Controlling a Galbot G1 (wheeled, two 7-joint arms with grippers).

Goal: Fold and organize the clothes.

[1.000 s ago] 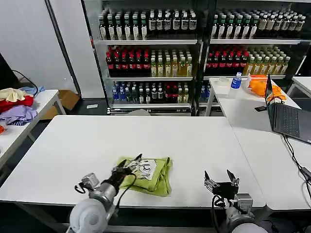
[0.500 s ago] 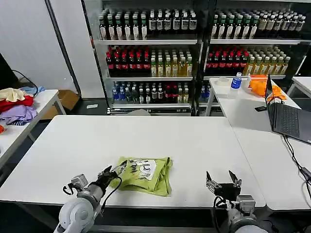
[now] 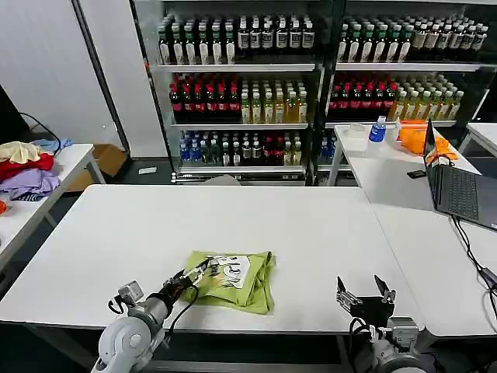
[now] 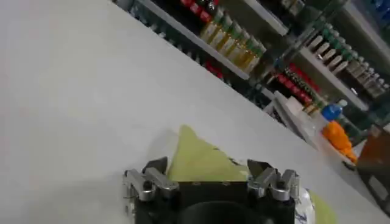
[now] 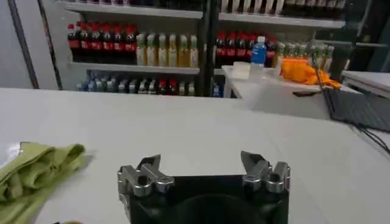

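Observation:
The clothes, a lime T-shirt (image 3: 237, 281) folded into a small rectangle with its white print facing up, lie near the front edge of the white table (image 3: 233, 225). My left gripper (image 3: 194, 273) is low over the table at the shirt's left edge, open, with nothing between its fingers. In the left wrist view the T-shirt (image 4: 204, 163) shows just beyond the open left gripper (image 4: 207, 168). My right gripper (image 3: 363, 289) hovers open at the table's front right, well clear of the shirt. In the right wrist view the right gripper (image 5: 200, 163) is open and the T-shirt (image 5: 30, 170) lies off to one side.
A side table on the left holds a heap of red, purple and cream garments (image 3: 23, 167). The right-hand table carries a laptop (image 3: 458, 190), an orange cloth (image 3: 419, 136) and a blue-capped bottle (image 3: 378, 128). Shelves of drink bottles (image 3: 311, 85) stand behind.
My left gripper drew back from over the shirt to its left edge. The right gripper shifted slightly to the right. The shirt has not moved.

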